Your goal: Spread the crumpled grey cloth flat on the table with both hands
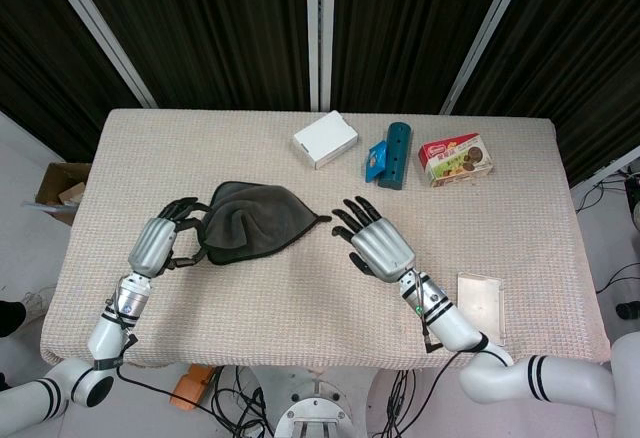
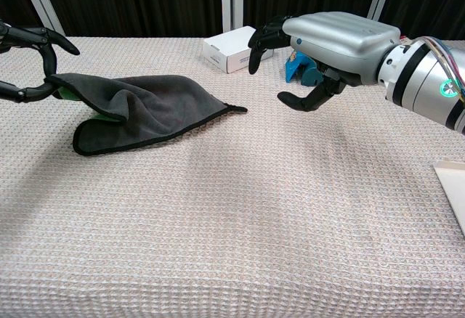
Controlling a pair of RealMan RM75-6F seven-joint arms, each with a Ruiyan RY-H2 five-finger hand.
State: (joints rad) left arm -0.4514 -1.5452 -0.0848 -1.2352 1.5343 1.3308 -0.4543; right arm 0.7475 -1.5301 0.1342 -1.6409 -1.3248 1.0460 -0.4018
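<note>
The grey cloth point(image 1: 250, 223) lies folded and rumpled left of the table's centre, one corner pointing right; in the chest view the grey cloth point(image 2: 142, 111) shows a lifted left edge and a bit of green under it. My left hand point(image 1: 168, 236) is at that left edge, and in the chest view my left hand point(image 2: 33, 67) pinches the edge between thumb and a finger. My right hand point(image 1: 375, 243) hovers just right of the cloth's corner with fingers spread and nothing in it; the chest view has my right hand point(image 2: 327, 42) above the table, apart from the cloth.
At the back of the table stand a white box point(image 1: 325, 139), a blue packet point(image 1: 377, 159), a teal object point(image 1: 398, 154) and a snack box point(image 1: 455, 159). A flat pale card point(image 1: 482, 306) lies near the front right. The table point(image 1: 300, 308) is covered by a beige woven mat.
</note>
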